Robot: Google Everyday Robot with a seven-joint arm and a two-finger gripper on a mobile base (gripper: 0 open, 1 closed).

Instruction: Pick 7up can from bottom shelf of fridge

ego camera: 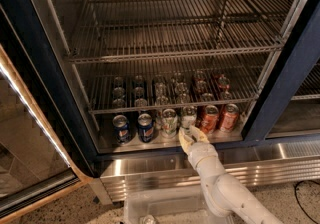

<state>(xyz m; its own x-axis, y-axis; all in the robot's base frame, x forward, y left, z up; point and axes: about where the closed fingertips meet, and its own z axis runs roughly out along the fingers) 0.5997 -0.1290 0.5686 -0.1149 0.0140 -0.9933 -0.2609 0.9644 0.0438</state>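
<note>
The fridge (30, 68) stands open, with a dark blue frame and wire racks. On its bottom shelf (107, 144), a shiny steel floor, cans stand in rows: blue cans (121, 128) at the left, pale 7up cans in the middle, orange-red cans (229, 117) at the right. The front 7up can (188, 116) and a second one (169, 122) stand upright. My gripper (189, 133) reaches in from below on a white arm (220, 188). It sits at the shelf's front edge, right at the base of the front 7up can.
Wire-grid racks (170, 50) span the fridge above the cans, the lowest one close over the can tops. The ribbed steel base (280, 160) runs below the shelf. The glass door (25, 133) hangs open at the left. A black cable (305, 193) lies on the floor at right.
</note>
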